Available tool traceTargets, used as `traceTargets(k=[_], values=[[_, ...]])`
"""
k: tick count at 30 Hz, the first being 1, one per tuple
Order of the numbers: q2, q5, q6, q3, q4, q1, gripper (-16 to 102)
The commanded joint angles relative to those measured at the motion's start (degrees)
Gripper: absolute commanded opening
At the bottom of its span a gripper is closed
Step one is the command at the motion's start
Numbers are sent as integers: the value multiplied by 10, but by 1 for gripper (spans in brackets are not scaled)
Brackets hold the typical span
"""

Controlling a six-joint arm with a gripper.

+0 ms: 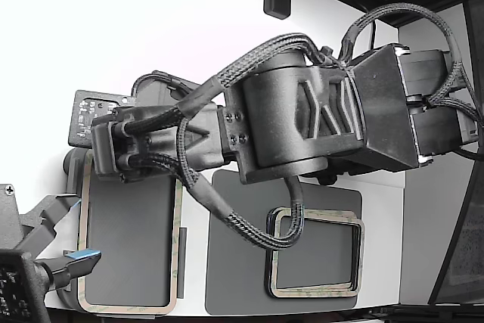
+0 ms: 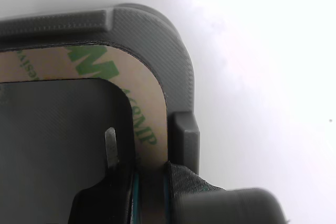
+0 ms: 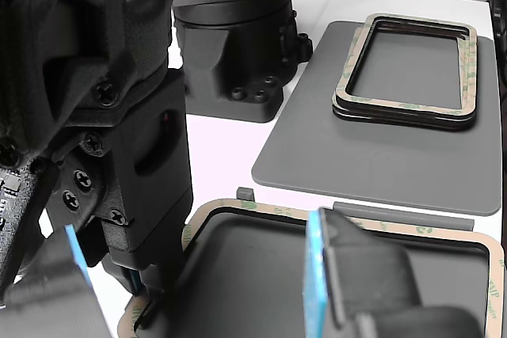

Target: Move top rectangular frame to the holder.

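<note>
On the holder (image 1: 128, 243) the frame (image 1: 178, 240) already lies flat inside the tabs, long axis running away from the arm. At its near short edge the hand (image 2: 149, 192) pinches the frame's strip.

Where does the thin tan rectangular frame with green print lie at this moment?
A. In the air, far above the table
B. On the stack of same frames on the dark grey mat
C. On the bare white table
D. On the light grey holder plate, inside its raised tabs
D: the thin tan rectangular frame lies flat on the light grey holder plate, bordered by its raised tabs, away from the stack of frames on the dark grey mat.
</note>
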Motion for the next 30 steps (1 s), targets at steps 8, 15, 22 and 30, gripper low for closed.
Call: traceTargets(k=[8, 15, 22, 30], values=[[12, 2, 2, -11, 5, -6, -10], [8, 5, -1, -9, 5, -5, -10], [8, 6, -3, -11, 5, -4, -10], [9, 6, -7, -5, 5, -4, -10]])
